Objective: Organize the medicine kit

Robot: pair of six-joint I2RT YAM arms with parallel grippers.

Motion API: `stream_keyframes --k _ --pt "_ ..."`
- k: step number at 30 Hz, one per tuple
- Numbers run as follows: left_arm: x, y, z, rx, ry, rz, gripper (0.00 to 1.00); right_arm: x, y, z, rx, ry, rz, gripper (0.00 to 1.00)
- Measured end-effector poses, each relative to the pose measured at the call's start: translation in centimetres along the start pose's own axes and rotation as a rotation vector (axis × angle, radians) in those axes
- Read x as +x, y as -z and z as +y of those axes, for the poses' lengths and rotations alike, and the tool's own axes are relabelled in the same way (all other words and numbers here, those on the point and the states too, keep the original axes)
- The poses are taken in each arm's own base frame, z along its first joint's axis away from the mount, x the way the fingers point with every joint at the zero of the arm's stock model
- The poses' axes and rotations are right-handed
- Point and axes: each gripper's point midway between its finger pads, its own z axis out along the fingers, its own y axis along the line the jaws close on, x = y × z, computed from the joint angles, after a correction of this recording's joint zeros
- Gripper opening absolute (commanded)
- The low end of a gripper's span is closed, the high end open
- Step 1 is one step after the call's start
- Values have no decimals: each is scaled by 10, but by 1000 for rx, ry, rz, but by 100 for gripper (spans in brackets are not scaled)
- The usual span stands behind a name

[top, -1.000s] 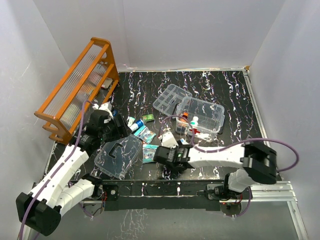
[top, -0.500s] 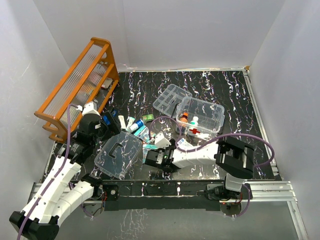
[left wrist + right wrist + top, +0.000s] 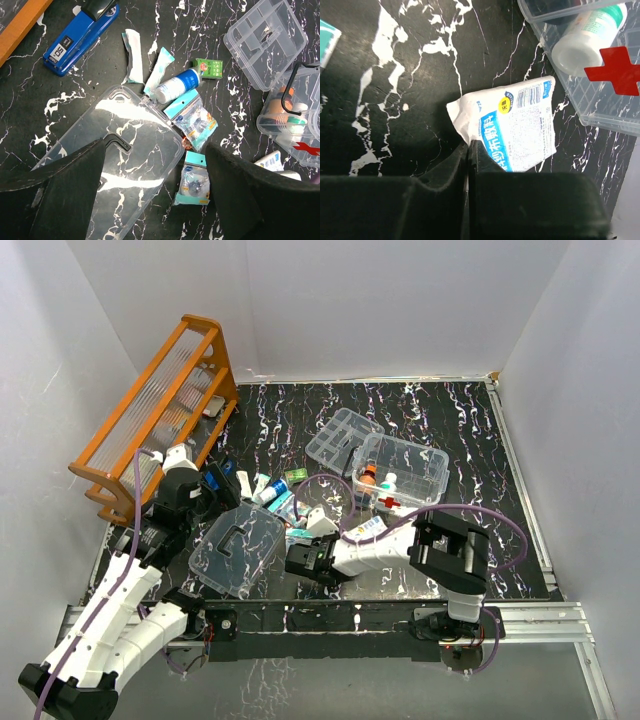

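Note:
The medicine kit lies apart on the black marbled table: clear box (image 3: 432, 462) (image 3: 600, 107) with bottles inside, compartmented tray (image 3: 340, 435) (image 3: 265, 35) and lid (image 3: 235, 550) (image 3: 125, 135) with its dark handle. My right gripper (image 3: 468, 146) (image 3: 338, 542) is shut, pinching the lower left corner of a white packet (image 3: 520, 125) (image 3: 366, 528) with blue print that lies just beside the box. My left gripper (image 3: 155, 200) (image 3: 205, 495) hangs open by the lid's upper left end, near the stapler, holding nothing.
Loose between lid and tray are a blue-and-white bottle (image 3: 177, 85), a small green box (image 3: 208, 67), white sachets (image 3: 134, 55) and another teal packet (image 3: 197, 120). A blue stapler (image 3: 80, 37) lies by the orange wooden rack (image 3: 155, 415) at the far left.
The right gripper turned and its jaws closed on the white packet's corner. The left arm drew back toward the rack, then held still with its jaws a little wider.

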Motion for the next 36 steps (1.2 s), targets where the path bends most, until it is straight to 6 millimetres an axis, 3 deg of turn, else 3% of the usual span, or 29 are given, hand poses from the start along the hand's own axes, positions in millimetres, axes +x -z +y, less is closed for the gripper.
stream_keyframes --k 5,9,14,18,21,30,36 --pt "-3 1 0 -1 -4 -8 81 -15 8 1 -22 -34 -3 0" --pt "-6 2 -2 4 0 -15 83 -34 26 -3 -139 -101 -12 0" --pt "-3 4 -10 43 1 9 88 -83 59 -31 -394 -343 -74 0" --pt "-2 7 -36 164 11 50 92 -122 78 -68 -567 -535 -159 0" --pt "0 10 -60 272 12 95 92 -138 88 -90 -658 -618 -205 0" --pt "7 28 -125 603 46 228 92 -169 114 -116 -905 -752 -266 0" --pt "4 40 -146 723 74 261 91 -184 109 -161 -909 -888 -310 0"
